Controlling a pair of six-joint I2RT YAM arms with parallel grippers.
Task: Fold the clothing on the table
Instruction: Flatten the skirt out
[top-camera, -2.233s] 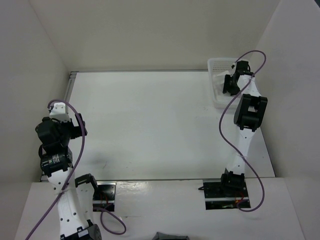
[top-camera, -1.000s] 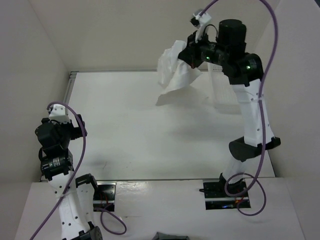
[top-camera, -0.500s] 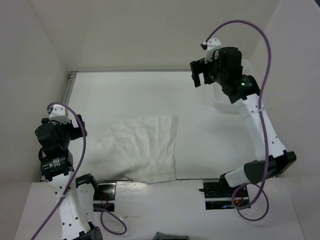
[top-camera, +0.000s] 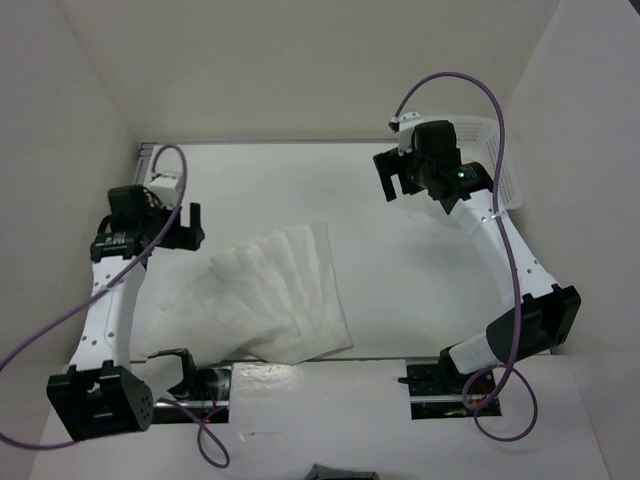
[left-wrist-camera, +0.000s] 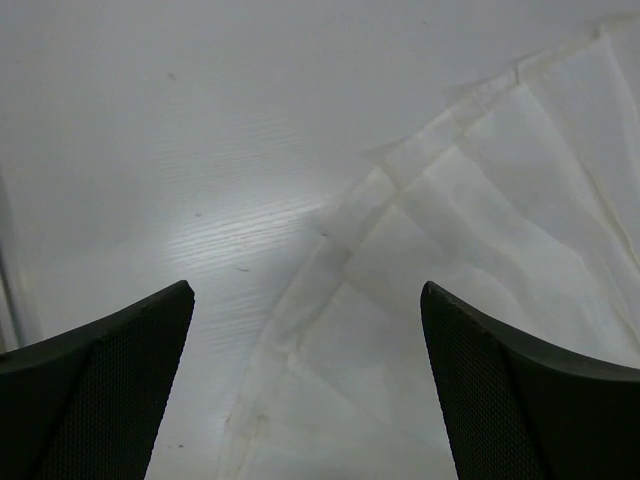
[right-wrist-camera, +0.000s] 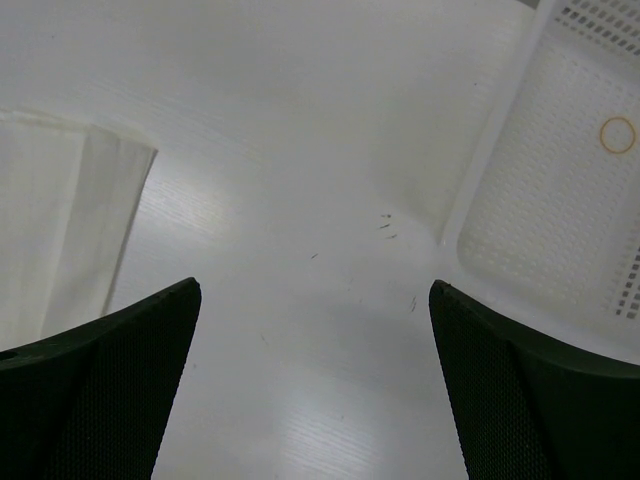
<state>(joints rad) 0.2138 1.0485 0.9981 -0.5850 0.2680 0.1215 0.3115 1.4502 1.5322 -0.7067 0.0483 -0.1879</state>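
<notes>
Two pairs of jaws spread, empty — left gripper (top-camera: 186, 226) over the edge of the clothing (top-camera: 272, 296), right gripper (top-camera: 397, 187) well apart.

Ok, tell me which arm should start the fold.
Left. The left tool, open, hovers at the edge of the clothing, which fills about half its wrist view. The right tool, also open, hangs by the basket, seeing only a garment corner.

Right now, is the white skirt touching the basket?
Apart. The right wrist view shows the clothing and the basket with a wide strip of bare table between them.
</notes>
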